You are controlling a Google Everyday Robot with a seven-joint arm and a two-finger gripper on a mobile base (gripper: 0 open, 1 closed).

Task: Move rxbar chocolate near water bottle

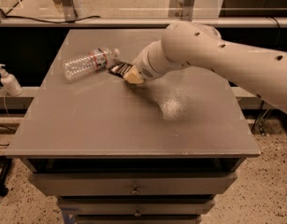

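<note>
Two task items are lying on the grey counter (101,120), both in its far-left part.

Item 1, the water bottle (87,63): lying on its side, cap end pointing right, clear crinkled body pointing toward the left edge, label band sitting near the cap end.

Item 2, the rxbar chocolate (118,68): lying flat just to the right of the bottle's cap end, dark wrapper with pale lettering showing. Whether wrapper and bottle are touching, cannot tell; they are sitting just beside each other.

Position of the claw (133,77): sitting down at counter level at the right end of the rxbar chocolate, its pale yellowish tip covering that end of the wrapper and appearing to be touching it. The white wrist housing is hiding most of the claw, so whether it is spread apart or clamped on the bar, cannot tell. The bar is appearing to rest on the counter, not lifted.

The arm (227,59), thick and white, is reaching in from the right of the view and angling down-left toward the bar.

Other: a white pump dispenser bottle (9,80) is standing upright on a lower ledge off the counter's left side, well apart from the task items. Drawer fronts (133,183) are showing beneath the counter's near edge.
</note>
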